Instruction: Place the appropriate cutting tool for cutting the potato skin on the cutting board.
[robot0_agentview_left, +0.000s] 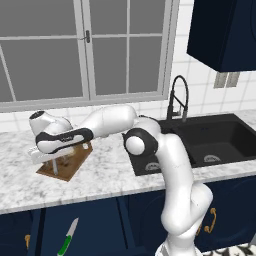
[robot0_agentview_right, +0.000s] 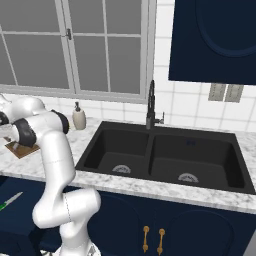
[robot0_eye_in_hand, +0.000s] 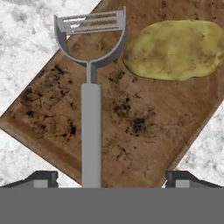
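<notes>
peeler (robot0_eye_in_hand: 91, 127): 1, lying on board | potato (robot0_eye_in_hand: 176, 49): 1, on board beside peeler head | cutting board (robot0_eye_in_hand: 144, 131): 1, on worktop (robot0_eye_in_hand: 22, 39) | knife (robot0_agentview_left: 67, 238): 1, on floor | hand (robot0_eye_in_hand: 111, 178): spread wide, holding nothing

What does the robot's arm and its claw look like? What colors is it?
The arm is smooth, round and shiny white, with dark bands at its joints, like bendy tubes joined together. The claw ends in two small dark fingertips with grey pads.
</notes>
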